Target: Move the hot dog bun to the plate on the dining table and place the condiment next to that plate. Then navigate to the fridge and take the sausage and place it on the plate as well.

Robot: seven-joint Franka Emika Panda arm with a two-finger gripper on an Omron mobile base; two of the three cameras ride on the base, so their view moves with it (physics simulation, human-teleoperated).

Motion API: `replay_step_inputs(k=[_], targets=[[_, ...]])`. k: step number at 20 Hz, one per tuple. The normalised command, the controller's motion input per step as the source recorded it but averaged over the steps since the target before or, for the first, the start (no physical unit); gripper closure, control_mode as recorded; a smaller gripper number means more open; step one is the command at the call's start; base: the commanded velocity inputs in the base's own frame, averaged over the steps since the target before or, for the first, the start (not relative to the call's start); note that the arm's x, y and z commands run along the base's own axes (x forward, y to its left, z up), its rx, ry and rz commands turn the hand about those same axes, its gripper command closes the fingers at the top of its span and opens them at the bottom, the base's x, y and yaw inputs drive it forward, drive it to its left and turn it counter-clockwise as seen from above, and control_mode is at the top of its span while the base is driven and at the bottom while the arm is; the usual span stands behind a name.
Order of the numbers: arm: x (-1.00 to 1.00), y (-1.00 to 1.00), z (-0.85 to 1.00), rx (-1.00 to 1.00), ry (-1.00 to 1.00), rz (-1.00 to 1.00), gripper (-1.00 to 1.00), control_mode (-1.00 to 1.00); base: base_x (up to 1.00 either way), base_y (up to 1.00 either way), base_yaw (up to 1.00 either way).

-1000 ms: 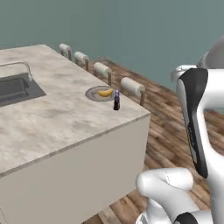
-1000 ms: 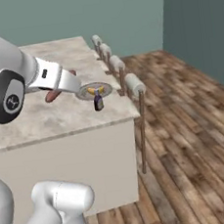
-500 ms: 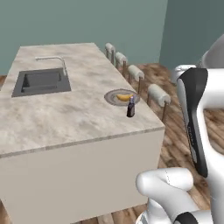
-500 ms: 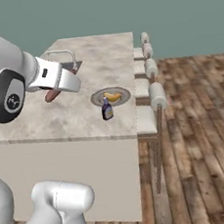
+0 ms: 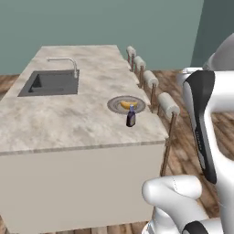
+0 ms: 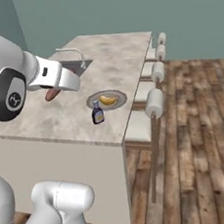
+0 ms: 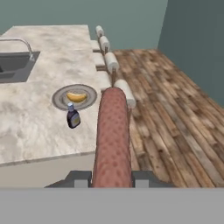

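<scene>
We see a row of stools (image 5: 167,104) along the table's (image 5: 55,119) right side, and a sink (image 5: 50,83) with faucet (image 5: 64,61). The condiment (image 5: 131,117) stands just beside the plate (image 5: 114,105), which carries the bun (image 5: 129,104). Our gripper (image 7: 111,178) pinches the sausage (image 7: 113,140), its long axis pointing straight out ahead. Since a second ago the base has swung, so we see the table from its end.
</scene>
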Motion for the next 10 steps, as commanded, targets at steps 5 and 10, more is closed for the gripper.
replay_step_inputs(k=[5,10], targets=[[0.00,0.00,0.00,0.00,0.00,0.00,1.00,1.00,0.25,-0.36,0.22],[0.00,0.00,0.00,0.00,0.00,0.00,1.00,1.00,0.35,-0.02,0.05]])
